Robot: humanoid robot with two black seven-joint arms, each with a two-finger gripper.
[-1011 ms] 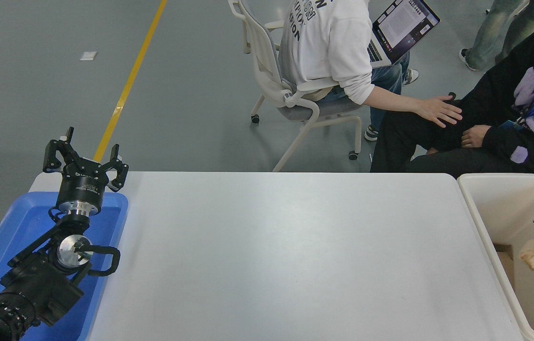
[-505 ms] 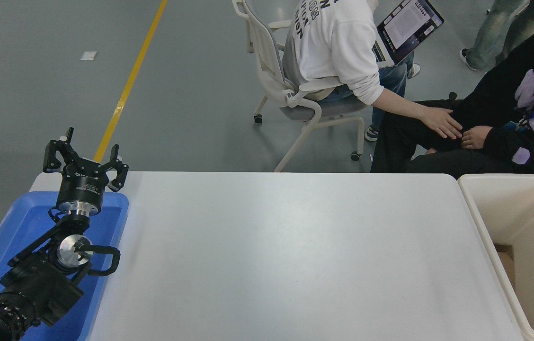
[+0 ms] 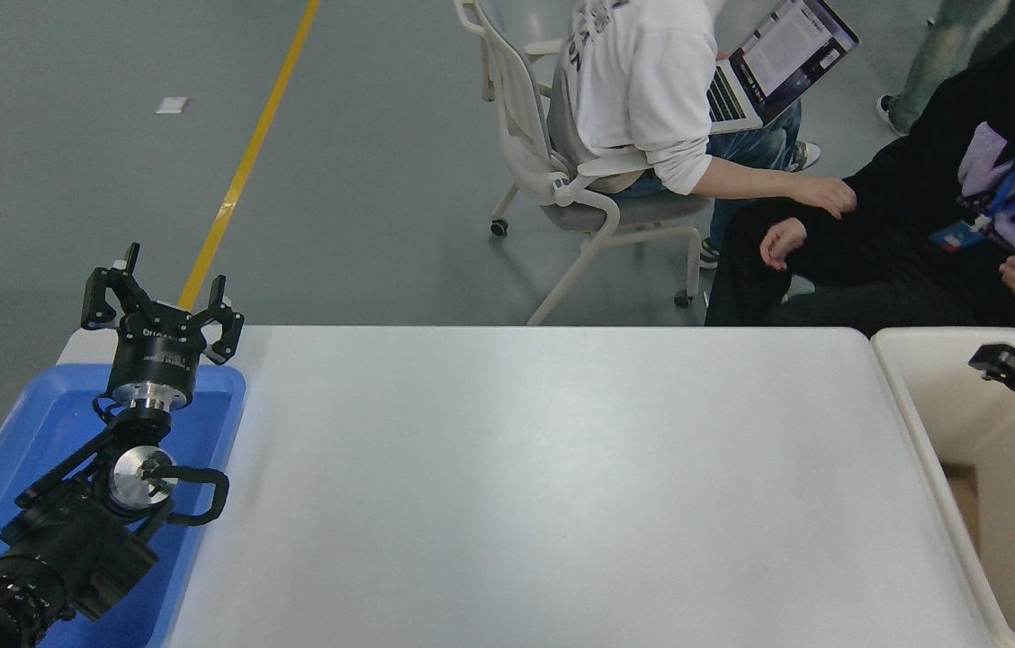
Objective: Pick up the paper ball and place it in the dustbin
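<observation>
Beside dustbin [image 3: 921,423] — seated people [image 3: 921,225].

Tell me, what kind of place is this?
Probably a robot lab or workshop: a grey floor with a yellow line, people on an office chair with a laptop, and a white table.

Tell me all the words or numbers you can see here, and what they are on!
None can be read for sure.
White sweatshirt: dark letters, folded and cut off, unreadable.
Laptop screen: rows of text, too small.
Left gripper: pale print on its black wrist, too blurred.
Badge: not read.
</observation>
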